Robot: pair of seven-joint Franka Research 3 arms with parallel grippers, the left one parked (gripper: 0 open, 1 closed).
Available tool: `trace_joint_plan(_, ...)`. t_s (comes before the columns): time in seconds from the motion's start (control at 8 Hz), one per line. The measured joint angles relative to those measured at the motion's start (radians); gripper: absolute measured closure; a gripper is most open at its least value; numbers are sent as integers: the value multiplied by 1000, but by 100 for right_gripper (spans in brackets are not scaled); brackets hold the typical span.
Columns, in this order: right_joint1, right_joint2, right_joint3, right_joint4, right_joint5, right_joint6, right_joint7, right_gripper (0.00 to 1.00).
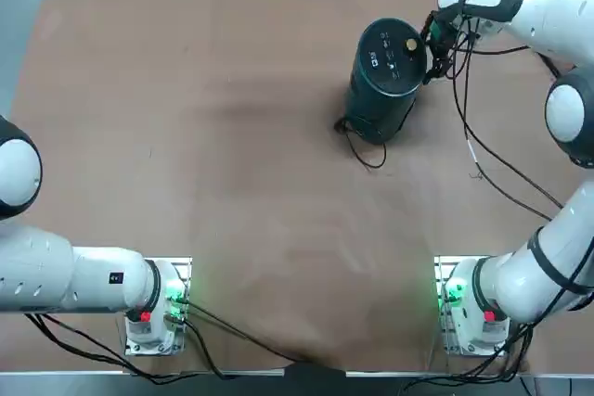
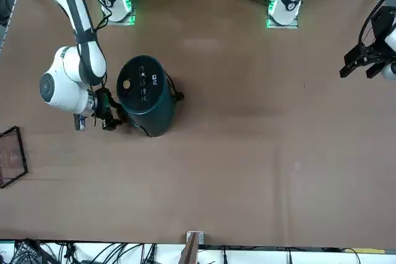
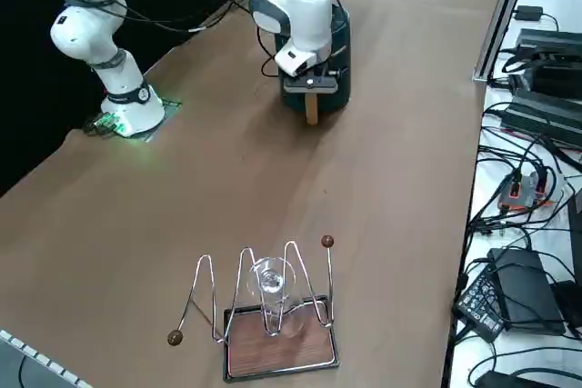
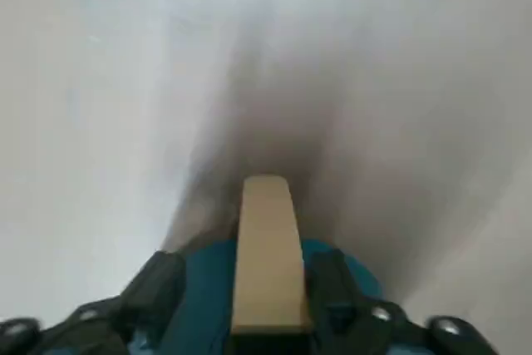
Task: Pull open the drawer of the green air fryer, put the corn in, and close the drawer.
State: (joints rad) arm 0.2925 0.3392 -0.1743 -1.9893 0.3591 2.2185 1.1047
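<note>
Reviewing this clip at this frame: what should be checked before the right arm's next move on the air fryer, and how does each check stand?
1. End effector lined up on the drawer's tan handle: ok, one finger on each side.
2. End effector open: ok, teal shows between each finger and the handle.
3. Drawer position: looks shut, flush with the green air fryer.
4. Corn located: cannot tell, it shows in no view.
5. Black cord clear of the handle side: ok, it lies at the opposite side of the base.
</note>
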Motion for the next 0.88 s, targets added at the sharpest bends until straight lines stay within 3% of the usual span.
trace_joint_plan(0.25,-5,-31,-6,56,-137,-63,-113,0)
trace_joint_plan(0.88,-119,-83,-27,380,-226,-450,-662,0)
